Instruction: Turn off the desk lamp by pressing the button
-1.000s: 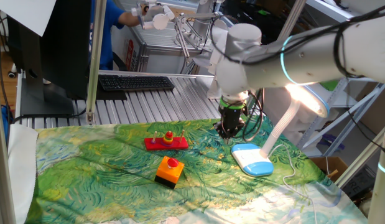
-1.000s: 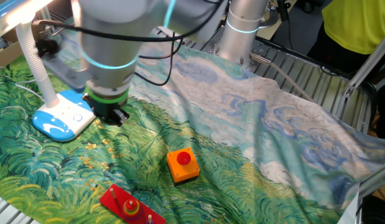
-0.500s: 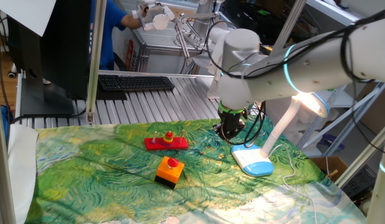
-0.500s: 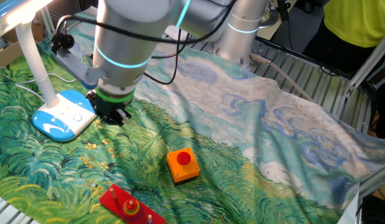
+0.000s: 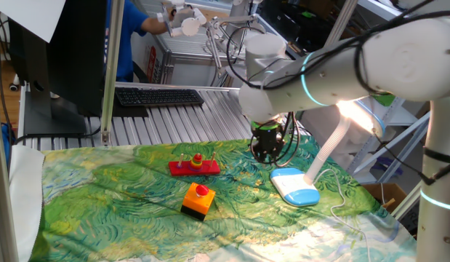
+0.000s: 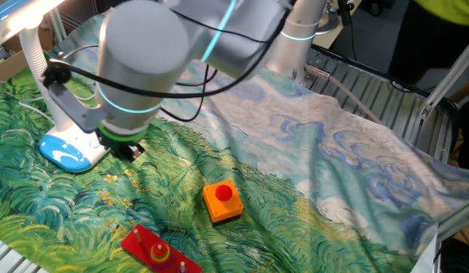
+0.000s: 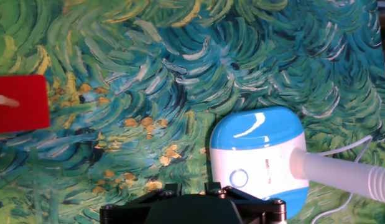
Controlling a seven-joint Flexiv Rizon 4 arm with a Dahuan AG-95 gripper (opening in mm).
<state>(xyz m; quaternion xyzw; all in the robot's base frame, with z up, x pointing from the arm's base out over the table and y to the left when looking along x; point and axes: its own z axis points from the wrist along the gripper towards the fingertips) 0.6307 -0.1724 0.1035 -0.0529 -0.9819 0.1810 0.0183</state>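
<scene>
On the cloth-covered counter (image 5: 108,196), the desk lamp (image 5: 296,186) is lit, its oval base just beside the hovering pincer (image 5: 266,153). The button (image 7: 238,178) lies just ahead of the pincer and slightly right in the hand view. The pincer is slightly open.

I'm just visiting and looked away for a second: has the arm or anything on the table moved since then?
The gripper has sunk a little and drifted slightly sideways, while the arm's big joint swung round. It took hold of nothing. The lamp is lit as before, and its base, the orange box and the red toy lie where they were.
</scene>
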